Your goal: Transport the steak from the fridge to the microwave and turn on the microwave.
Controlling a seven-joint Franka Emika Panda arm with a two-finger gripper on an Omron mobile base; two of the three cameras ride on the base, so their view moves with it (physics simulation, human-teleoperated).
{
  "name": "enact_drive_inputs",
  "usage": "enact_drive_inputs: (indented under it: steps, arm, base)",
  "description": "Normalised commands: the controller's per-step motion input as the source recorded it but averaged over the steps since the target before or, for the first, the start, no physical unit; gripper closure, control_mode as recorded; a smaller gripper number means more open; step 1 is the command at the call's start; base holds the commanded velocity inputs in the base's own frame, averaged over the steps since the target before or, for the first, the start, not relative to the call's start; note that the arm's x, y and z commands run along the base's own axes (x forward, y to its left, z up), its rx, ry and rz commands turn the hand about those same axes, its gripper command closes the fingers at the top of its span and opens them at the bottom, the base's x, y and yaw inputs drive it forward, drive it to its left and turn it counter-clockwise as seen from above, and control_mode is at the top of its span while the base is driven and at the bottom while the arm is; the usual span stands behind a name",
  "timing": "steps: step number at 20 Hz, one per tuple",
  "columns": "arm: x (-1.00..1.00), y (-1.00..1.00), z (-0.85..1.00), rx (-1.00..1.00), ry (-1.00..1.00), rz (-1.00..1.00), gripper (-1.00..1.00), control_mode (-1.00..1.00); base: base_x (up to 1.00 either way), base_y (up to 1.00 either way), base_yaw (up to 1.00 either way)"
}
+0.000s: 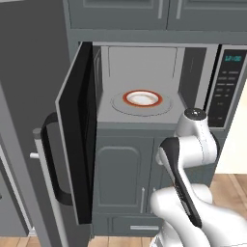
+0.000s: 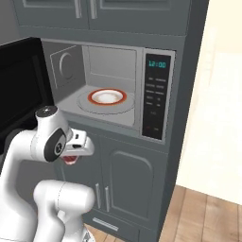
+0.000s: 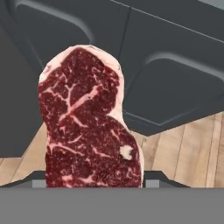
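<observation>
The steak [image 3: 87,122] is standing up out of the gripper, its marbled red face turned toward the hand camera and its long axis running away from the fingers, whose tips show on either side of the meat. In the right base view a sliver of the same red meat is peeking out beneath the gripper [image 2: 71,158], which is hanging low in front of the cabinet doors [image 2: 127,184] under the microwave [image 1: 144,87]. The jaws are standing fairly wide, and judging by how the slab is sitting between them, they are clamping it across its lower end.

The microwave door [image 1: 77,130] is swinging wide open to the left, showing the grey cavity. A white plate with an orange rim [image 1: 141,98] is resting on the round turntable [image 1: 164,107] in the middle of the cavity floor. The dark button panel [image 2: 157,97] is sitting to the right of the opening.

The relation that matters: the cavity is lying above and farther in than the claw, slightly to its right in the right base view. The steak probably needs lifting past the lower lip of the opening, then carrying forward over the plate.
</observation>
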Motion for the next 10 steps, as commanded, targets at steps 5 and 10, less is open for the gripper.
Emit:
enact_drive_inputs:
  steps: [5, 10]
  arm:
    - [0.51, 0.05, 0.0, 0.0, 0.0, 0.0, 1.0, -1.0]
    - [0.48, 0.26, 0.05, 0.0, 0.0, 0.0, 1.0, -1.0]
  base:
    - [0.0, 0.0, 0.0]
    - [0.0, 0.0, 0.0]
